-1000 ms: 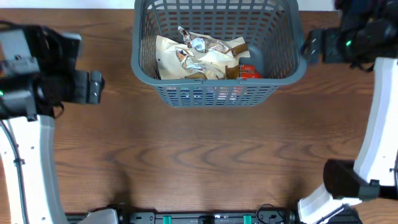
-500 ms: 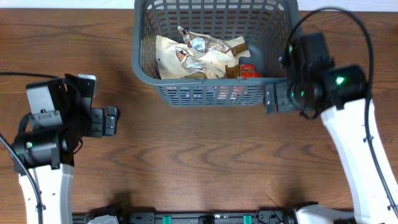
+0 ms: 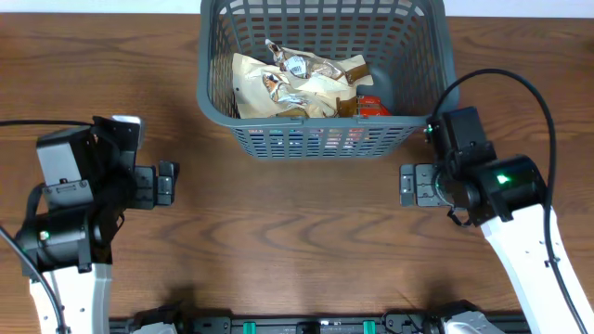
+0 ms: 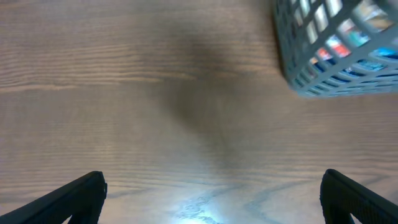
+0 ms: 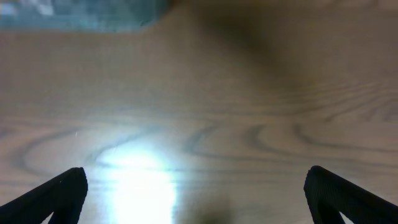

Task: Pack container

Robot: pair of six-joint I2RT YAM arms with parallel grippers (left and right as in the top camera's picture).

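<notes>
— What's on the brown wooden table (image 3: 297,241)?
— The large dark grey lattice-sided plastic basket (image 3: 316,139), far middle, with crinkled foil packets (image 3: 297,79) inside.
— Grippers?
— Left gripper (image 3: 165,183) and right gripper (image 3: 408,185) are both splayed wide and empty, clear of the basket.

- The desk (image 3: 297,241) is dark brown wood with long, wavy grain and fills nearly the whole overhead view.
- A pale strip (image 3: 93,6) runs along its far edge; what it is cannot be told.
- A black rail (image 3: 306,326) with small green parts lies along the near edge.
- A bright glare (image 5: 140,171) sits on the wood in the right wrist view, and a fainter sheen (image 4: 199,208) in the left.
</notes>
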